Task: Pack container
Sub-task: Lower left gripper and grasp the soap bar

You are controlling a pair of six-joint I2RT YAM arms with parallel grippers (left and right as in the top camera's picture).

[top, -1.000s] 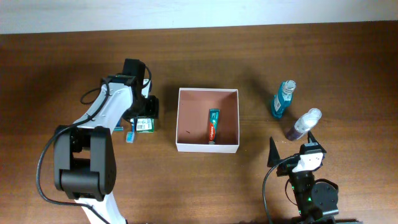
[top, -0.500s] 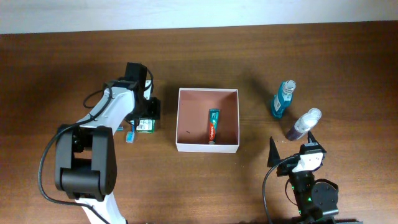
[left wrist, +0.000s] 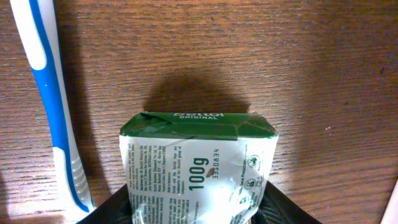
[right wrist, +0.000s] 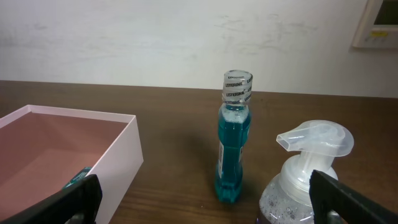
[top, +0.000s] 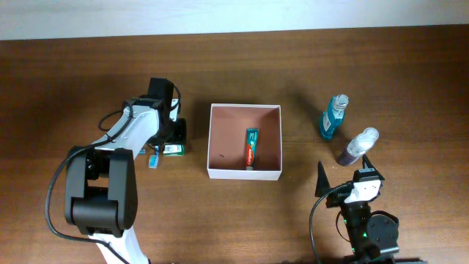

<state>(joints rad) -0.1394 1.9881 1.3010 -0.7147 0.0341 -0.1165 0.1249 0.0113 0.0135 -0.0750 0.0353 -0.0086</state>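
While left gripper (left wrist: 199,210) clamps green soap pack (left wrist: 198,165) beside toothbrush (left wrist: 53,106), left of container (top: 245,174), right gripper (top: 344,174) sits wide open near desk's (top: 410,66) front-right corner.

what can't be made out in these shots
- Left claw grip on the soap pack: the left wrist view's bottom edge cuts off the fingers; overhead, the arm covers them.
- Toothbrush bristles: outside the left wrist frame; too small overhead.
- Pump bottle base: below the right wrist view's bottom edge.
- Toothpaste print: too small overhead.
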